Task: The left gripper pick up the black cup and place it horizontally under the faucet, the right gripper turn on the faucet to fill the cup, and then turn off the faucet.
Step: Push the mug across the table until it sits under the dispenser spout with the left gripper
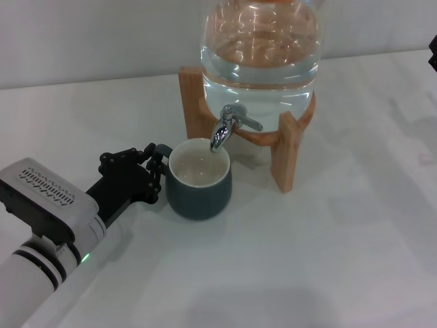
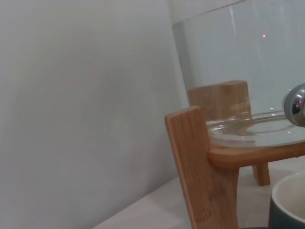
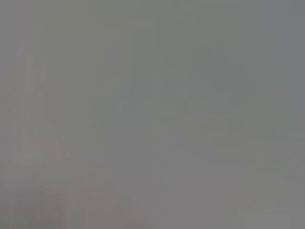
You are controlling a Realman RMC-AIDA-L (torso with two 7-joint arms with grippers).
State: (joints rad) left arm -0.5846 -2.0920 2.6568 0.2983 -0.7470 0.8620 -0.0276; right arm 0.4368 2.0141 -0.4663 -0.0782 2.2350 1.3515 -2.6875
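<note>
- The cup (image 1: pixel 199 180) stands upright on the desk (image 1: pixel 328 260), mouth up, its rim right under the spout of the faucet (image 1: pixel 229 127).
- Its handle points back toward the left gripper (image 1: pixel 156 174), whose fingers (image 1: pixel 151 152) are around that handle; whether they pinch it or lie loose I cannot tell.
- Beyond the fingers, the faucet's spout points down into the cup and its lever sticks out sideways.
- The jar (image 1: pixel 263 48) is cut off at the top.
- In the left wrist view part of the cup, the wooden stand (image 2: pixel 205 176), the jar and the faucet's end show.
- The right gripper (image 1: pixel 433 53) is a dark scrap at the frame edge, far from the cup; its wrist view shows plain grey.
</note>
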